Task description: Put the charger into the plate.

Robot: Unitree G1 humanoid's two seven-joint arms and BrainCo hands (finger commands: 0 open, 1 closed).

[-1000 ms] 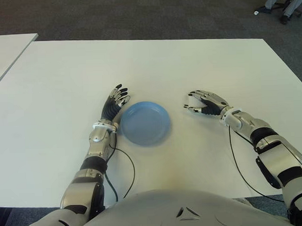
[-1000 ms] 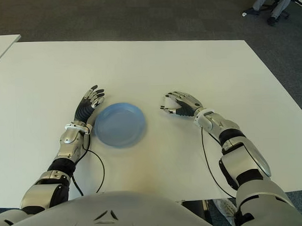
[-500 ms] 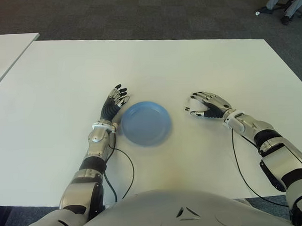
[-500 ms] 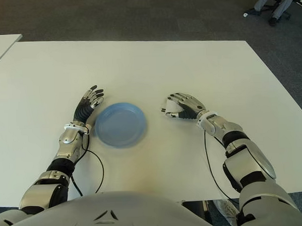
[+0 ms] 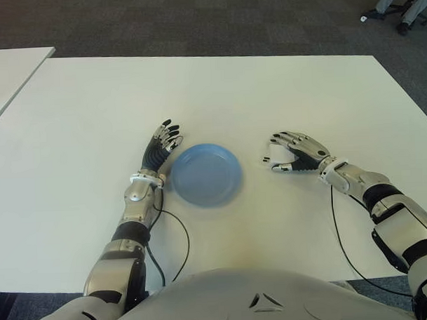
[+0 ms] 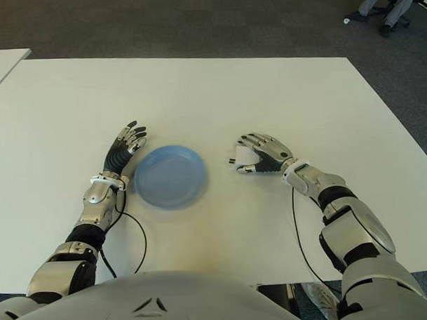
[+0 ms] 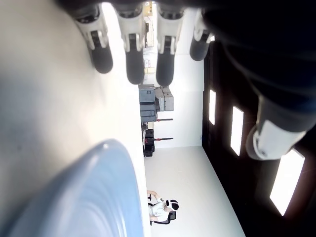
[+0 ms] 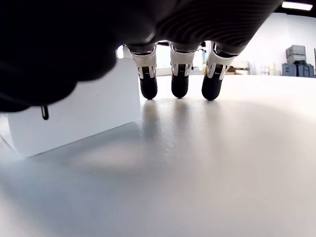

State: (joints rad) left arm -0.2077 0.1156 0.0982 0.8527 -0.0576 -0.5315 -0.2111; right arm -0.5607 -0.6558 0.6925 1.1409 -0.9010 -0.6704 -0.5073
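Charger (image 6: 246, 159), a small white block with flat faces and sharp edges, sits on the white table (image 5: 218, 89) to the right of the plate (image 5: 205, 173), well apart from it, under the curled fingers of the right hand (image 5: 292, 152). The tabletop is smooth, matte and wide, standing on dark grey carpet (image 5: 194, 20); the corner of a second white table (image 5: 10, 65) shows at the far left, and a person's legs (image 5: 403, 0) beside a chair base appear at the far right corner of the room.

The right hand lies palm down over the charger, forearm stretched back toward the robot's right side. In the right wrist view the charger (image 8: 74, 111) rests on the table with the thumb against one side and three black fingertips (image 8: 148, 89) hanging just past it; whether the hand actually clamps the block cannot be told.

The left hand (image 5: 162, 145) shows just beside the plate's left rim, fingers straight and slightly spread, holding nothing. Its wrist view shows the extended fingertips (image 7: 134, 69) above the table and the plate's (image 7: 94, 197) edge close by.

The plate is round, shallow, pale blue plastic with a smooth raised rim. A thin black cable (image 5: 175, 238) loops on the table near the left forearm.
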